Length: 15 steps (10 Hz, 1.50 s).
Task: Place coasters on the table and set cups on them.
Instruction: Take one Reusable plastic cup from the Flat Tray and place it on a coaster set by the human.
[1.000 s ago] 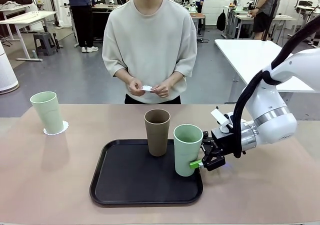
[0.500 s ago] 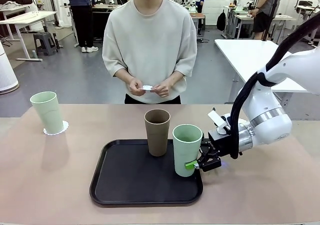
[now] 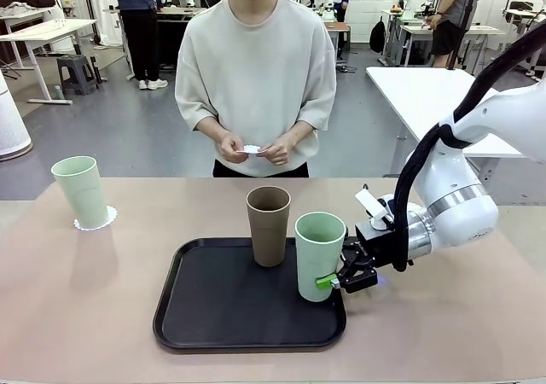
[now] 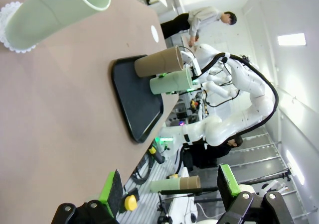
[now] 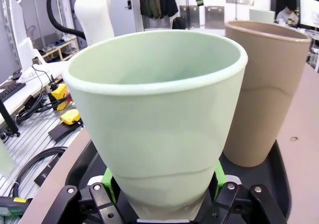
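Observation:
A pale green cup stands at the right end of the black tray, and my right gripper is shut on its lower part. The right wrist view has this cup wedged between the green pads, with the brown cup behind it. The brown cup stands on the tray's far side. Another green cup sits on a coaster at the table's far left. The person holds a coaster in both hands. My left gripper hangs open, away from the table.
The person stands at the table's far edge, behind the tray. A white table is behind on the right. Bare tabletop lies left and right of the tray.
My right gripper slid a little left against the green cup and shut on it. The cup, the tray and the person's hands have stayed put.

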Available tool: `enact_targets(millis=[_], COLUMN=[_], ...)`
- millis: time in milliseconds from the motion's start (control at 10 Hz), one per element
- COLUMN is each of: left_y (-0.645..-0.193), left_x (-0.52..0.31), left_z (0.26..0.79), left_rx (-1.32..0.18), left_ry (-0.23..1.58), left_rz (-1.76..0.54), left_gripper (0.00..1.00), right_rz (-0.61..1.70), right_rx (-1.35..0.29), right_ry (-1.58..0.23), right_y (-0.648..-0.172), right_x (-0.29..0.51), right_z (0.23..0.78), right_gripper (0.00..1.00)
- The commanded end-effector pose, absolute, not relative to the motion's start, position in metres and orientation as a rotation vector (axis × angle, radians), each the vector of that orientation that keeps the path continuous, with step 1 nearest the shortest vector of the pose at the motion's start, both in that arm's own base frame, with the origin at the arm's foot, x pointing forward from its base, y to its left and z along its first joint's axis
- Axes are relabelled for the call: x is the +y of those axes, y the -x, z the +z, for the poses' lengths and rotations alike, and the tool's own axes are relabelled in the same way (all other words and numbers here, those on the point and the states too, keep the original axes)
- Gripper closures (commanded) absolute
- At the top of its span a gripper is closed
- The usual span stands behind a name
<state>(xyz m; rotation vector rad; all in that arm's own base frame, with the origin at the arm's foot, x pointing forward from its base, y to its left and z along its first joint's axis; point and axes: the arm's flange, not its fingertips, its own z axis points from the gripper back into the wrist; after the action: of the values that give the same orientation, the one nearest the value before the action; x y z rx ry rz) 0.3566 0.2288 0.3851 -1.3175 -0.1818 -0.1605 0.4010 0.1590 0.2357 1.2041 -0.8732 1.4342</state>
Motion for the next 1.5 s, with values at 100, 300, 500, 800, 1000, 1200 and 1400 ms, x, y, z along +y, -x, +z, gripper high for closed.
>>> enact_targets(millis=[100,300,500,800,1000,1200,1400], left_y=[-0.356,-0.356,-0.356,-0.356,-0.356,-0.356,-0.356], left_x=[0.229,0.229,0.229,0.229,0.229,0.229,0.229], left_z=[0.387,0.387,0.387,0.387,0.387,0.387,0.387], left_rx=[-0.179,-0.179,-0.179,-0.179,-0.179,-0.179,-0.179], left_ry=[1.313,1.313,1.313,1.313,1.313,1.313,1.313], left_rz=[-0.153,-0.153,-0.153,-0.153,-0.153,-0.153,-0.153], left_gripper=[0.00,0.00,0.00,0.00,0.00,0.00,0.00], right_rz=[1.317,1.330,1.324,1.346,1.346,1.346,1.346], right_rx=[-0.977,-1.002,-0.964,-0.985,-0.985,-0.985,-0.985], right_ry=[-1.177,-1.106,-1.056,-1.066,-1.066,-1.066,-1.066], right_y=[-0.392,-0.379,-0.372,-0.376,-0.376,-0.376,-0.376], right_x=[0.151,0.155,0.162,0.158,0.158,0.158,0.158], right_z=[0.313,0.387,0.422,0.437,0.437,0.437,0.437], right_gripper=[1.00,1.00,1.00,1.00,1.00,1.00,1.00])
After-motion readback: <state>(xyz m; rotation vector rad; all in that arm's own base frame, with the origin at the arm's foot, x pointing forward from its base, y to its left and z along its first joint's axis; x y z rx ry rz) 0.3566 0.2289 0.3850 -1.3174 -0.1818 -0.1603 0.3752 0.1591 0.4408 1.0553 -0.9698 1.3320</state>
